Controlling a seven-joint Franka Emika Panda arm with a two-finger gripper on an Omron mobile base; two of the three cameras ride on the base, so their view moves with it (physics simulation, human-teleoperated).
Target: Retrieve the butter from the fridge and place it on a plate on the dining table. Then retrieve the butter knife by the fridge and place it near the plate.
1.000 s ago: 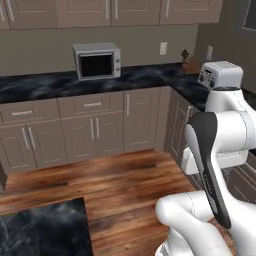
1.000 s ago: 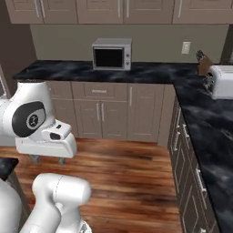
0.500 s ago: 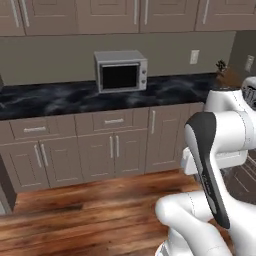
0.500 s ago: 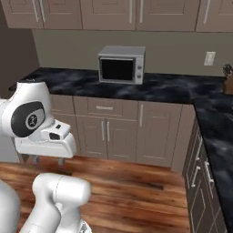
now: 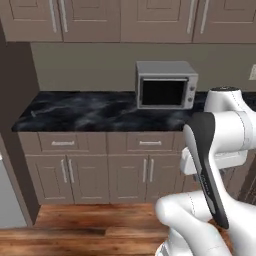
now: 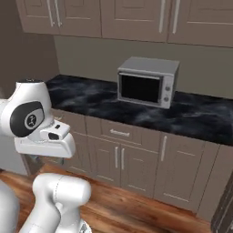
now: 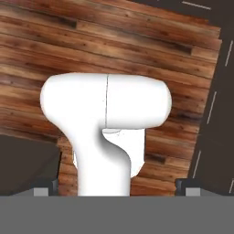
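My gripper (image 7: 117,187) points down at the brown wooden floor (image 7: 114,41), open, its two dark fingertips (image 7: 45,187) far apart with nothing between them. The arm is folded above the base, its hand (image 6: 44,142) tucked under the wrist. A pale grey slab (image 5: 7,200) at the lower left edge of the left base view may be the fridge's side; I cannot tell for sure. The butter, the plate, the dining table and the butter knife are out of view.
A silver microwave (image 5: 165,85) (image 6: 146,82) stands on a long black counter (image 5: 80,112) (image 6: 91,98) over brown cabinets (image 5: 107,172). Wall cabinets (image 5: 125,20) hang above. A dark tall panel (image 5: 17,125) closes the counter's left end. Wooden floor (image 5: 90,225) lies in front.
The whole picture has shifted right in both base views, so the base has turned left; the counter's right corner has left the picture. The arm keeps its folded pose, gripper still open.
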